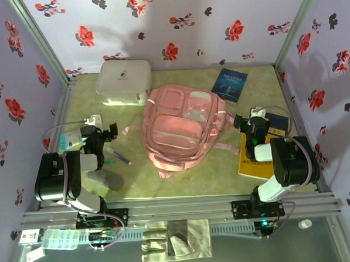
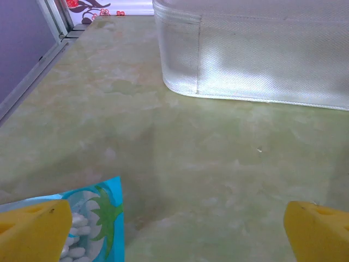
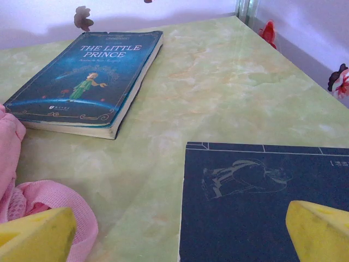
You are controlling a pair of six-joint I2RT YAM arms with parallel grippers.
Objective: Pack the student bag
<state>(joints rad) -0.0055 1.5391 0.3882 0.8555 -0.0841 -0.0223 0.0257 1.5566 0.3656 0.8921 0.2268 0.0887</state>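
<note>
The student bag [image 1: 183, 127] is a large pink backpack lying flat in the middle of the table, its pale front pockets facing up. One of its pink straps [image 3: 49, 210] curls at the lower left of the right wrist view. My left gripper [image 1: 106, 133] hovers to the left of the bag. It stands open [image 2: 180, 229], with bare table and the corner of a blue packet between its yellow fingertips [image 2: 32, 232]. To the right of the bag, my right gripper [image 1: 247, 122] is also open [image 3: 180, 232], over the edge of a dark navy book [image 3: 262, 202].
A white-grey zip case [image 1: 124, 81] [image 2: 256, 49] sits at the back left. A blue book [image 1: 230, 84] [image 3: 87, 82] lies at the back right and a yellow book [image 1: 256, 162] under the right arm. A blue packet [image 2: 92, 218] and a pen [image 1: 119, 156] lie near the left gripper.
</note>
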